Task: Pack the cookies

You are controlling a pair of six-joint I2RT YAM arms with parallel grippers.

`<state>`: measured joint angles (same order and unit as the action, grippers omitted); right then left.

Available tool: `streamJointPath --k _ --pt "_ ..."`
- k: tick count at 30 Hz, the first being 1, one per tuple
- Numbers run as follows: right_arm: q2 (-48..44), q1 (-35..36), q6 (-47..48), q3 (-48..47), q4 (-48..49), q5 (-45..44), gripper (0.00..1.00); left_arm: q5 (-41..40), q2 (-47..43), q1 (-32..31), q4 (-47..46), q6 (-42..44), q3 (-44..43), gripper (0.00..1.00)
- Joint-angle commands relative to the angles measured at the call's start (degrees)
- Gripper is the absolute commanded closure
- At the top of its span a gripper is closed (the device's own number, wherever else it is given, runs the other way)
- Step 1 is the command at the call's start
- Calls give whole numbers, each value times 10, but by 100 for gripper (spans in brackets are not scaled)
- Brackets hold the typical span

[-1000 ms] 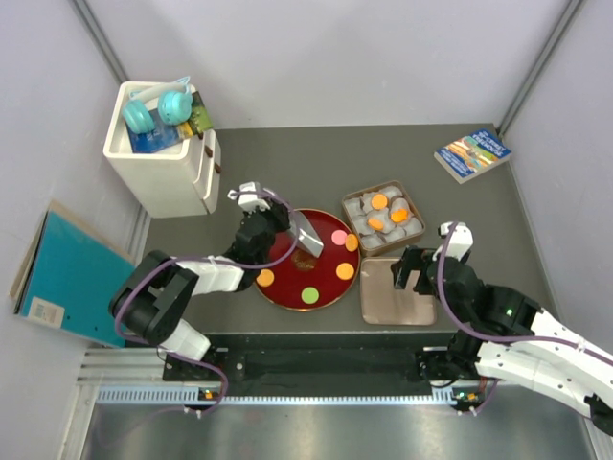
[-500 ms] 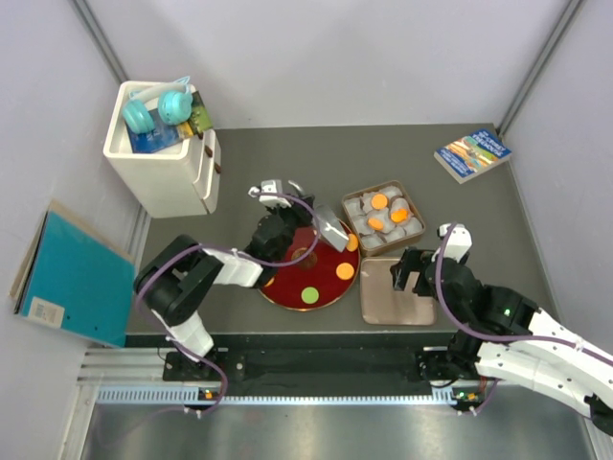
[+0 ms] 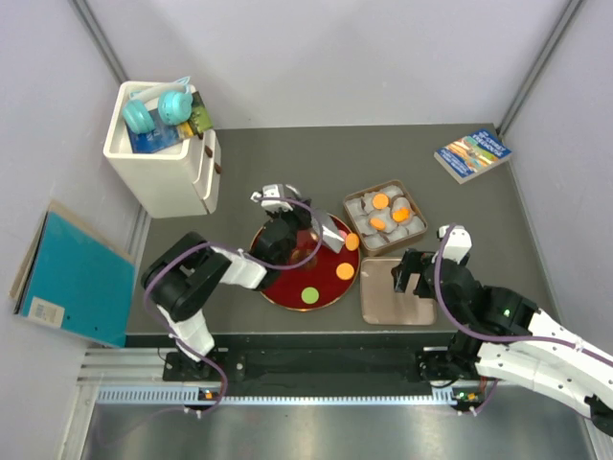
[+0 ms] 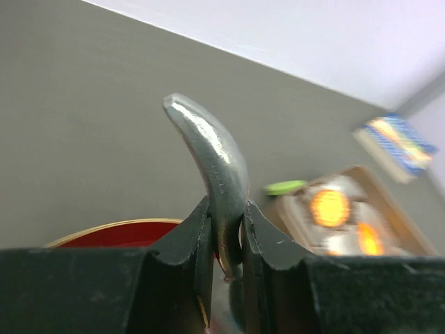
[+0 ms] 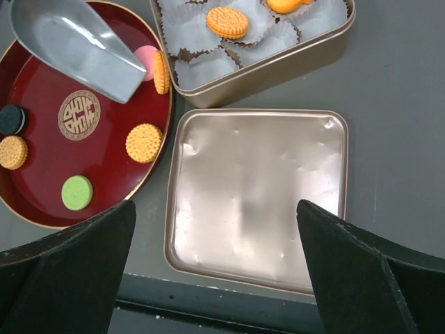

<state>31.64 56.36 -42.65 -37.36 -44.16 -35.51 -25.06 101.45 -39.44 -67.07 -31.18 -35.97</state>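
L grip (image 4: 226, 240): is clamping narrow on curved handle of metal scoop (image 5: 73, 45); holding it over far-right part of red plate (image 5: 42, 191)
R grip (image 5: 215, 205): is hovering over gold lid (image 5: 257, 188); jaws spread wide, holding nothing
Cookies on plate: pink (image 5: 144, 56) is sitting at scoop's lip, partly under it; orange one (image 5: 160, 72) is leaning tilted on plate rim just beside tin (image 5: 278, 69); flat orange (image 5: 144, 142), green (image 5: 76, 193) & another orange (image 5: 12, 152) are lying nearer the front; can't tell if scoop is touching plate
Cookies in tin: a few orange (image 5: 227, 22) are sitting in paper cups (image 5: 208, 66); several cups are showing empty
Step (judged): is scooping pink toward tin; packing approx. half done
Risks: scoop lip may be shoving pink or tilted orange over rim into gap btw plate & tin; cookie may be sliding off when scoop is tilting over tin wall; curved handle may be twisting in jaws; scoop may be crushing cups
Room: tin wall is standing just beside plate rim, so little clearance there; open table is lying beyond plate; R grip is hanging near the route, crowding it
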Motion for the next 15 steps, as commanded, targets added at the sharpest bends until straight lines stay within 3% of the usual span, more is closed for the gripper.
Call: streamJointPath --k 1,7,15 --pt "4 1 5 1 18 -4 1 -118 -70 7 60 119 36 100" --pt "8 1 7 4 30 1 1 -123 -190 52 115 133 78 100" --pt "4 0 3 6 32 6 1 -126 -340 57 211 158 89 100"
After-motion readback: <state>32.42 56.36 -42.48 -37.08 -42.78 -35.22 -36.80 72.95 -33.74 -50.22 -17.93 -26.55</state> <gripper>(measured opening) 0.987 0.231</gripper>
